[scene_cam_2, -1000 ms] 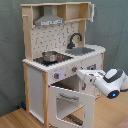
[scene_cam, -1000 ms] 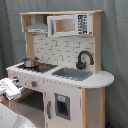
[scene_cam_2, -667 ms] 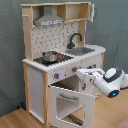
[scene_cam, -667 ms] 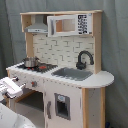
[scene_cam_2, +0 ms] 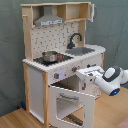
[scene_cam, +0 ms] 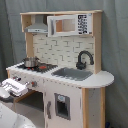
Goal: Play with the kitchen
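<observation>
In the second exterior view, the kitchen (scene_cam_2: pixel 60 60) stands on a wooden floor (scene_cam_2: pixel 15 119) before a grey curtain (scene_cam_2: pixel 10 50). Going left to right, a small pot (scene_cam_2: pixel 50 56) sits on the stovetop (scene_cam_2: pixel 52 60), then come the black faucet (scene_cam_2: pixel 75 39) and the sink (scene_cam_2: pixel 82 50) in the counter (scene_cam_2: pixel 100 48). Below, the oven door (scene_cam_2: pixel 75 100) hangs open. At the right, the end effector (scene_cam_2: pixel 86 75) is near the front knobs (scene_cam_2: pixel 75 69); it is released, not clenched.
</observation>
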{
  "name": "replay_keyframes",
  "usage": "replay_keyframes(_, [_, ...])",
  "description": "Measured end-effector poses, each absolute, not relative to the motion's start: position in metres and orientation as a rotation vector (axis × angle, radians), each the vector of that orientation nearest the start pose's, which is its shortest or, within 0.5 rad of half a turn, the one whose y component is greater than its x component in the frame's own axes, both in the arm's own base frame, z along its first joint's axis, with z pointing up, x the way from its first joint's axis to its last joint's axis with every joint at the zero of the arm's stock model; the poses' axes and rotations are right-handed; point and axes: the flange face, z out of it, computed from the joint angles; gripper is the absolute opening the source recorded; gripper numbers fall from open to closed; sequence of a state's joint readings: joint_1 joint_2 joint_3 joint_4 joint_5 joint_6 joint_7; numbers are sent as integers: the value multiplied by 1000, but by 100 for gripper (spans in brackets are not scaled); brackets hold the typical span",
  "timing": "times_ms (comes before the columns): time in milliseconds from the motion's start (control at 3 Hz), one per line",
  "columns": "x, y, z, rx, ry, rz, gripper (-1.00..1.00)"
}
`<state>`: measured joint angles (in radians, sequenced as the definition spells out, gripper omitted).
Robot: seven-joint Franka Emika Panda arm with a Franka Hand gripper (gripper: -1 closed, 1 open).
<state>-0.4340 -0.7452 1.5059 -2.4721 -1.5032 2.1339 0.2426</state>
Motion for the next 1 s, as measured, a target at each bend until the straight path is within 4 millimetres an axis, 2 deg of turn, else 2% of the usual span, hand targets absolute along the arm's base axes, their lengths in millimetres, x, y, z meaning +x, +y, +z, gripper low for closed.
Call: replay_keyframes(1000, [289, 334, 342, 565, 1222, 577, 100])
